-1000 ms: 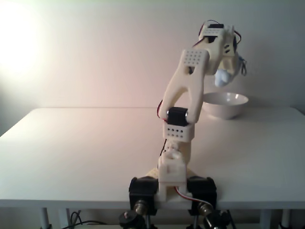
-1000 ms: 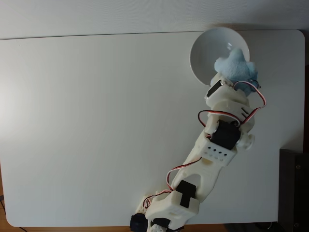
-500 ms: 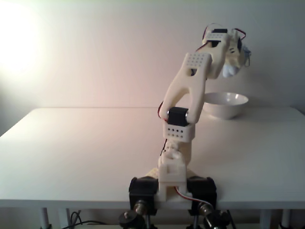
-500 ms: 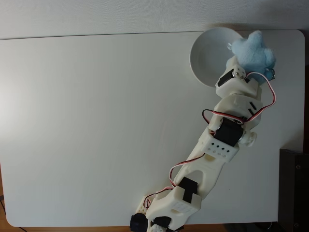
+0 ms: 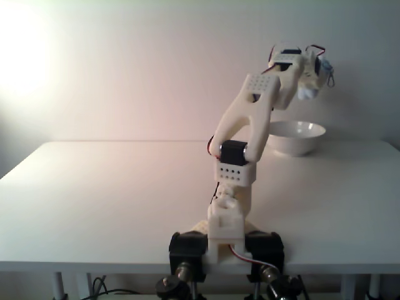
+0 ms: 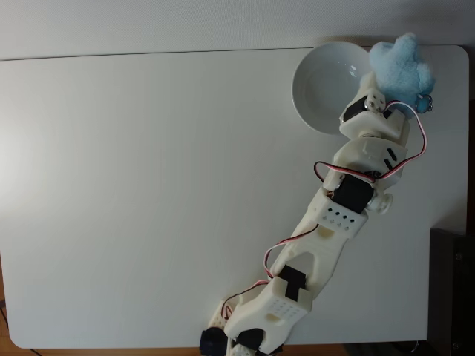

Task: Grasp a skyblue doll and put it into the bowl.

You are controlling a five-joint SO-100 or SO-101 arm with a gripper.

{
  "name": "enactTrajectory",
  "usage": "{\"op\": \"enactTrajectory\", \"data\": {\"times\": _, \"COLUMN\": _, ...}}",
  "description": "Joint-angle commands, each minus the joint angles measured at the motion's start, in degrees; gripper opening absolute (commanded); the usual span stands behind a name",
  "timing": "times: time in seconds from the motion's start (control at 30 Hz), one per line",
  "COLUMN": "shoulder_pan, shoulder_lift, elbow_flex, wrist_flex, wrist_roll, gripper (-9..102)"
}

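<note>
In the fixed view from above, the white arm (image 6: pixel 338 222) stretches diagonally from its base at the bottom edge of the white table (image 6: pixel 148 185) up toward the far right corner. There the skyblue doll (image 6: pixel 401 65) sits at the tip of the arm, its fluffy pale-blue body overlapping the right rim of the bowl (image 6: pixel 326 85) and reaching out past it toward the table's far edge. The gripper (image 6: pixel 386 93) is closed around the doll's lower part, though the fingers themselves are hidden under the wrist and the plush, so how wide they stand cannot be told. Red and white wires loop along the wrist, and a small ring hangs just right of the doll.

The fixed view from the front shows what the top-down one cannot: height. The gripper (image 5: pixel 309 84) is raised well above the bowl (image 5: pixel 294 136), which rests on the table (image 5: pixel 94 187) at the far right, and its inside holds nothing visible. Here the doll (image 5: pixel 307 92) is mostly hidden behind the wrist; only a small pale patch shows beneath it, clear of the bowl's rim
</note>
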Motion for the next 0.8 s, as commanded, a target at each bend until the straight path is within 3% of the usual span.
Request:
{"op": "enactTrajectory", "data": {"times": 0.0, "shoulder_pan": -0.8, "shoulder_lift": -1.3, "elbow_flex": -2.0, "wrist_flex": -3.9, "wrist_roll": 0.3, "gripper": 2}}
{"op": "enactTrajectory", "data": {"times": 0.3, "shoulder_pan": -1.0, "shoulder_lift": -2.5, "elbow_flex": -2.0, "wrist_flex": -9.9, "wrist_roll": 0.3, "gripper": 2}}
{"op": "enactTrajectory", "data": {"times": 0.77, "shoulder_pan": -3.9, "shoulder_lift": -2.5, "elbow_flex": -1.8, "wrist_flex": -12.9, "wrist_roll": 0.2, "gripper": 2}}
